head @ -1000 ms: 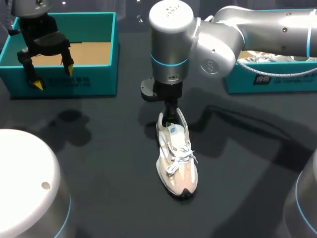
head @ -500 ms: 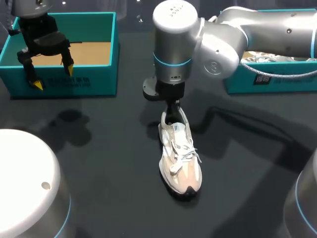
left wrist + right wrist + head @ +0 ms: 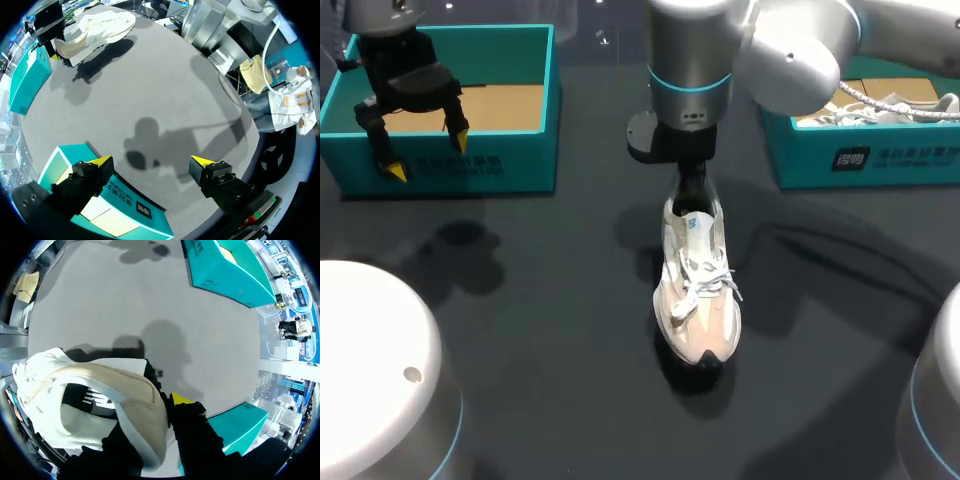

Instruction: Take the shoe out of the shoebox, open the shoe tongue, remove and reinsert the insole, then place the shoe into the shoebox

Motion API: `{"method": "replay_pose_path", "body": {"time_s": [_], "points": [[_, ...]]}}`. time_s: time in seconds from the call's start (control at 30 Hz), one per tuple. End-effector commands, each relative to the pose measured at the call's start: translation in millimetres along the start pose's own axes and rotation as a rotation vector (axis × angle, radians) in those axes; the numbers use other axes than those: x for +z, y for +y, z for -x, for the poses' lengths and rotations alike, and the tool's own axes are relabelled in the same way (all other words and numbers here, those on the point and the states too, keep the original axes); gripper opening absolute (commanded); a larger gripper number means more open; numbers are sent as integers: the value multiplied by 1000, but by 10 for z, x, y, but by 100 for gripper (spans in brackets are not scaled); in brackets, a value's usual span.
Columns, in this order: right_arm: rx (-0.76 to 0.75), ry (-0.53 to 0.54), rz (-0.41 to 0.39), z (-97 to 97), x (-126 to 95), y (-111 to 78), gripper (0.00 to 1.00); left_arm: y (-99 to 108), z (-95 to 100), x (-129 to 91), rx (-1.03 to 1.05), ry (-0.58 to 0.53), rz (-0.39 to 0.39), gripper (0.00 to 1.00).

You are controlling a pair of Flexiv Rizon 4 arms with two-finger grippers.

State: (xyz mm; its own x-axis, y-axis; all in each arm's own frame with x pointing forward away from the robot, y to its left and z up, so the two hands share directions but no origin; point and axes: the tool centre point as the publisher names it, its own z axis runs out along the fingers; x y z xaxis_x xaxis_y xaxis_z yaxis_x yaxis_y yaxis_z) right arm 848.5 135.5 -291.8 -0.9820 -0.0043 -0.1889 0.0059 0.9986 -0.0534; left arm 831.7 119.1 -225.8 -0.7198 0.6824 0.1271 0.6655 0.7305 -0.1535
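A beige and white sneaker (image 3: 698,290) hangs just above the dark table, toe down toward me, casting a shadow below. My right gripper (image 3: 692,195) is shut on its heel collar. In the right wrist view one yellow fingertip (image 3: 180,399) presses outside the heel of the sneaker (image 3: 115,405); the other finger is hidden inside. My left gripper (image 3: 428,155) is open over the front wall of the left shoebox (image 3: 520,160), nothing between its fingers (image 3: 102,161). The left wrist view shows the sneaker (image 3: 100,27) far ahead.
The right shoebox (image 3: 880,155) at the back right holds white laces and another pale shoe (image 3: 890,100). The left shoebox shows a bare cardboard floor. Dark table lies between the boxes and around the sneaker.
My right gripper narrowed onto the heel and carried the sneaker to the right, toward the right shoebox, lifting it slightly. The left arm has not moved.
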Motion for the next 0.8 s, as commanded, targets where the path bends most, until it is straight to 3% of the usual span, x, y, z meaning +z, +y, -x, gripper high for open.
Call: {"method": "replay_pose_path", "body": {"time_s": [0.03, 0.4, 0.53, 0.8], "points": [[-1, -7, 7, -33, -224, -76, 0, -4, -15, -1, 1, -1, 3, 100], [7, -15, 10, -20, -258, -108, 0, -4, -15, -1, 1, -1, 3, 100], [56, -56, -27, 194, -500, -356, 0, -4, -15, -1, 1, -1, 3, 100], [19, -93, -96, 753, -974, -889, 0, -4, -15, -1, 1, -1, 3, 100]]}}
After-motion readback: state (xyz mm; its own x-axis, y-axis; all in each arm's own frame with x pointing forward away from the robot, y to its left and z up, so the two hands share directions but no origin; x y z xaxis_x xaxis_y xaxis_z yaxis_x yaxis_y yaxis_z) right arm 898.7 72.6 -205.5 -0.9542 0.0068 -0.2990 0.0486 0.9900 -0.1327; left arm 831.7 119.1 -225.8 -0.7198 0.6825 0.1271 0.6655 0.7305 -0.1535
